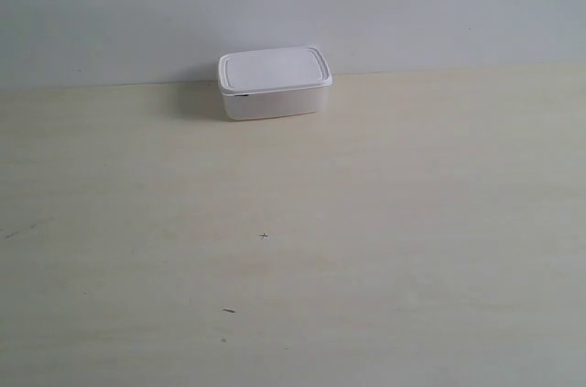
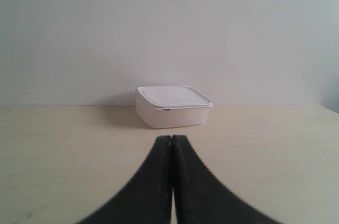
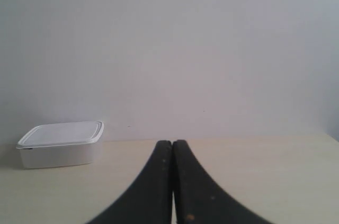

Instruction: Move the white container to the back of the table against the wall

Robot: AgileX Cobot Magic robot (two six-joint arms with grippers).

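The right pincer (image 3: 172, 144), fingers pressed together, hangs apart from the white container (image 3: 61, 144) by the wall (image 3: 212, 49).

The bench (image 1: 412, 222) is a broad, pale cream wood-grain top that runs back to a plain grey-blue wall (image 1: 412, 3). A small white container (image 1: 275, 83) with rounded corners and a rimmed lid stands flat at the bench's far edge, slightly askew to the wall. Whether it touches the wall cannot be told. Nearer the front, well apart from the container, are a tiny cross-shaped mark (image 1: 264, 236) and a short dark speck (image 1: 229, 311).
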